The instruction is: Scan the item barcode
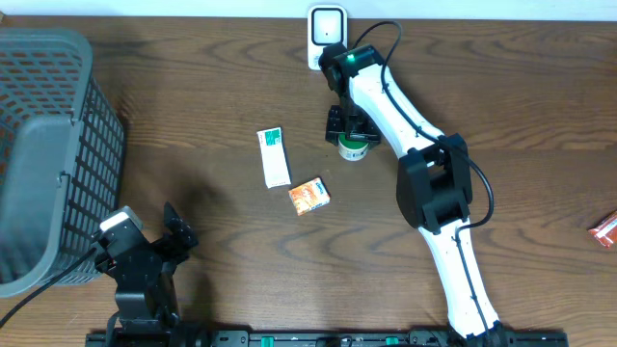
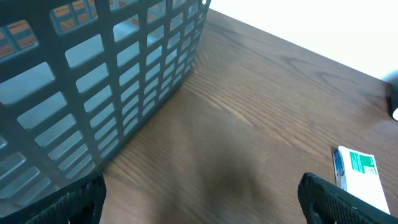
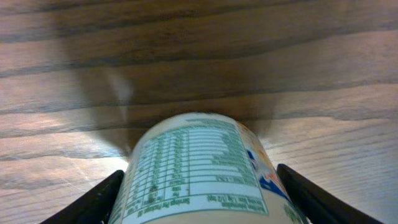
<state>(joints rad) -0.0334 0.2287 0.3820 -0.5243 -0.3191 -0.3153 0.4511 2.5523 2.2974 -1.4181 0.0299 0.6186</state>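
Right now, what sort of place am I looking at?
Probably a mock shop checkout set up on a wooden table: a grey basket at the left, a small white scanner at the far edge, and packaged goods between them, a white box, an orange box and a tub.

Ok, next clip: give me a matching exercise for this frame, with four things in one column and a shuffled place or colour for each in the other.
Things:
1. basket
2. long box
3. small packet
4. tub

Descriptions:
A. orange, lying flat
B. between the fingers of the right pincer
C. grey, at the far left of the overhead view
D. white and green, lying flat, untouched

Pairs: 1-C, 2-D, 3-A, 4-B.
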